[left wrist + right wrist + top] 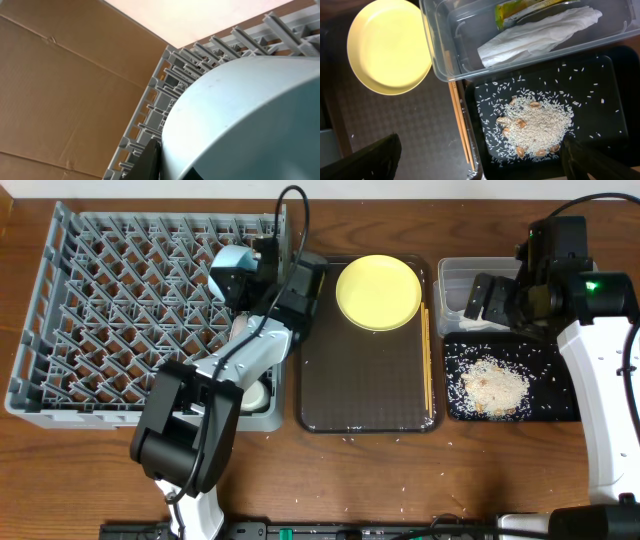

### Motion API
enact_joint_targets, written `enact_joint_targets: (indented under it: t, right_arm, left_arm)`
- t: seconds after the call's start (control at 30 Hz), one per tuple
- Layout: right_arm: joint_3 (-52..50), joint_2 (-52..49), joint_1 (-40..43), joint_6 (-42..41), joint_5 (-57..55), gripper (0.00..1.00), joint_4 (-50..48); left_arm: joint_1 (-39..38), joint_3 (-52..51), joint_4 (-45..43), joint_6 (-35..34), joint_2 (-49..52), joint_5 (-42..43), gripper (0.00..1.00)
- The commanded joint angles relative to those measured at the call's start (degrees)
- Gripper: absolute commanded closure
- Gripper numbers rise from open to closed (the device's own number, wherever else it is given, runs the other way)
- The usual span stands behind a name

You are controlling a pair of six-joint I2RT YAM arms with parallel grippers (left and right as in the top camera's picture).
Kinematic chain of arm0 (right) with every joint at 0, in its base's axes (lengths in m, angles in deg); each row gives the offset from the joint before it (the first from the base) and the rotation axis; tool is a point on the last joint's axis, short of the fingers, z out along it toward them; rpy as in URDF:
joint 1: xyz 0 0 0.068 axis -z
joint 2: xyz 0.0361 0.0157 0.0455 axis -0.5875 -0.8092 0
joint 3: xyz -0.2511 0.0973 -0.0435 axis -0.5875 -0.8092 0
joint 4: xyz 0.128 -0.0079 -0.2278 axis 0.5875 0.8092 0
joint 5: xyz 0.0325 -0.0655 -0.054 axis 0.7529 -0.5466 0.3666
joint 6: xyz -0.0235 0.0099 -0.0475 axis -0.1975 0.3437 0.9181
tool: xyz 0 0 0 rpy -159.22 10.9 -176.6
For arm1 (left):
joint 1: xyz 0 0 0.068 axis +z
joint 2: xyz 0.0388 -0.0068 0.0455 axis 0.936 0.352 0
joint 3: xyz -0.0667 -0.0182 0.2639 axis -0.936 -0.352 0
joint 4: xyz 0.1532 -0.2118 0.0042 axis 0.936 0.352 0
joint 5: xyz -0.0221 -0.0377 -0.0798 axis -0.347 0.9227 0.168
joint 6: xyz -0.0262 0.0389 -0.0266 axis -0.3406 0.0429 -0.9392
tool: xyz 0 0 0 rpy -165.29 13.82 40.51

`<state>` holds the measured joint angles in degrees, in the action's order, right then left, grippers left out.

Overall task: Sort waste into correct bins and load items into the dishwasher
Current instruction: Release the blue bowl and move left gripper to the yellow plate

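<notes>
Brown wooden table (500,480) bore everything. Over the grey plastic pegged dish rack (100,280), the light blue shallow dish (240,120) sat clamped at its edge in the left gripper (240,288). It looked light, stiff, slippery and chippable, so the rim suited gripping. The right gripper (479,162) hung spread wide above the shallow black tray (560,408).

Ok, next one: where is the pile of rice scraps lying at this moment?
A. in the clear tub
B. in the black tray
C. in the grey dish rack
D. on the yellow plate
B: the rice scraps lie heaped in the black tray, while the clear tub holds the napkin and the wrapper, and the yellow plate is bare.
</notes>
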<state>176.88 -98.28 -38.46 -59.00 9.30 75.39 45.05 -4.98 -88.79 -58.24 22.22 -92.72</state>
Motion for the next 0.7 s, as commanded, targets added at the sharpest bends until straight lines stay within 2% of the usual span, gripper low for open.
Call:
enact_joint_targets:
  t: [0.0,0.07,0.17,0.27,0.47,0.67]
  right_arm:
    - [-0.3,-0.2,-0.2,0.6,-0.6,0.01,0.0]
    - [-0.3,-0.2,-0.2,0.6,-0.6,0.01,0.0]
    - [-0.3,-0.2,-0.2,0.6,-0.6,0.01,0.1]
    - [-0.3,-0.2,-0.2,0.6,-0.6,0.01,0.0]
    - [-0.3,-0.2,-0.2,0.6,-0.6,0.01,0.0]
    - [-0.3,-0.2,-0.2,0.6,-0.6,0.01,0.0]
  left_arm:
    - [-1.5,0.7,1.3,0.5,1.1,-1.5,0.93]
    - [-1.9,0.7,1.4,0.5,1.1,-1.5,0.90]
    - [-2.4,0.7,1.4,0.5,1.1,-1.6,0.64]
    - [-2.8,0.7,1.4,0.5,1.0,-1.5,0.52]
    - [-3.5,0.7,0.3,0.5,-1.1,-0.1,0.46]
    - [-5.0,0.7,2.5,-0.5,-4.2,9.7,0.43]
